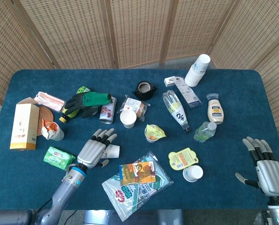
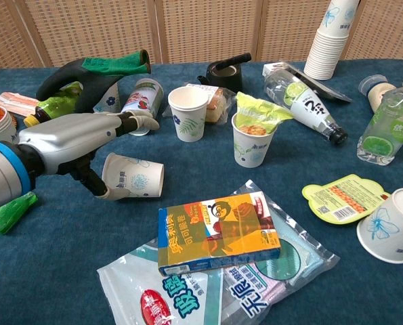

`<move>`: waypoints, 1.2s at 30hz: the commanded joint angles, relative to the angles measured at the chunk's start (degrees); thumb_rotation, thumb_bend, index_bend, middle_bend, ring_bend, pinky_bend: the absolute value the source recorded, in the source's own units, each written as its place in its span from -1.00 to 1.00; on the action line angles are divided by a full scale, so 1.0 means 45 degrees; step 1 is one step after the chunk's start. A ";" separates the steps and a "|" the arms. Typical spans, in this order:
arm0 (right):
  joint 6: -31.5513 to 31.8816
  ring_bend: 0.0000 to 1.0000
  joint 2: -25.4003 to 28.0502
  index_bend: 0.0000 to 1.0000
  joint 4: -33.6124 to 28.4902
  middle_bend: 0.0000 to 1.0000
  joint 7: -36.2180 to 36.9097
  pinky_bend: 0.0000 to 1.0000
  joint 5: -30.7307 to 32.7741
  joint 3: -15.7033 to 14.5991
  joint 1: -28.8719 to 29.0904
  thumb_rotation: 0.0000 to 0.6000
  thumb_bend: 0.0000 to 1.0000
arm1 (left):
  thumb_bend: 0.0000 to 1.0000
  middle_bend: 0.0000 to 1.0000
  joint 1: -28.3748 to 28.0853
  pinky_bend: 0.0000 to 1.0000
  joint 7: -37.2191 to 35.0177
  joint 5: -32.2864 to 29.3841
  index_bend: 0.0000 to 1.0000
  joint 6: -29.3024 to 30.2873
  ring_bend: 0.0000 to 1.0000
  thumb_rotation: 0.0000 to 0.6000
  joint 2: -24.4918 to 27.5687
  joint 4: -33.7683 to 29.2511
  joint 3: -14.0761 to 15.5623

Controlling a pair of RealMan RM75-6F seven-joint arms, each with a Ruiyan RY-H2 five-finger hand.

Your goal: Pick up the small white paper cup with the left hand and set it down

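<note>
A: Quick one. Where's the small white paper cup (image 2: 135, 179)?

B: Lying on its side on the blue surface (image 1: 31, 178), mouth toward the robot's left, just left of the orange snack box (image 2: 218, 232). It's the one with the pale blue flower print, not the upright cup (image 2: 188, 112) farther back.

A: Left hand (image 1: 95, 149)?

B: Right over the cup, fingers stretched out flat and spread above it, thumb (image 2: 105, 193) hooked low at the cup's mouth end. Looks like touching or nearly so, but nothing wraps the cup. I'd call it empty-handed, fingers apart.

A: Right hand (image 1: 266, 166)?

B: Parked at the near right edge, well apart from everything, fingers extended, holding nothing.

A: So which step?

B: My read: the cup is down on the surface and the hand isn't gripping, so either release at the end of set-down or a reach just short of a grasp. Frames alone don't settle it.

A: Next move needs?

B: If releasing, lift the hand straight up so the thumb doesn't roll the cup into the snack box. If grasping, curl the fingers around the cup wall gently, thin paper will crush.
</note>
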 commanded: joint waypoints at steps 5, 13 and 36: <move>0.0056 -1.00 0.0048 -1.00 -0.0010 -1.00 0.0100 -1.00 -0.0021 0.0017 -0.0010 1.00 -0.71 | -0.41 -1.00 -0.1082 -1.00 0.2461 -0.1866 -0.87 -0.0266 -1.00 1.00 -0.0622 -0.0147 -0.0189; 0.0044 -1.00 0.0072 -1.00 0.0004 -1.00 0.0177 -1.00 0.0023 0.0034 -0.0009 1.00 -0.72 | -0.41 -1.00 -0.1844 -0.95 0.4119 -0.2978 -0.85 0.0255 -1.00 1.00 -0.1124 -0.0102 -0.0255; -0.0008 -1.00 0.0106 -1.00 0.0048 -1.00 0.0370 -1.00 0.0060 0.0037 0.0007 1.00 -0.72 | -0.41 -0.23 -0.2621 -0.30 0.4883 -0.4010 -0.20 0.1186 -0.30 1.00 -0.1523 0.0128 0.0000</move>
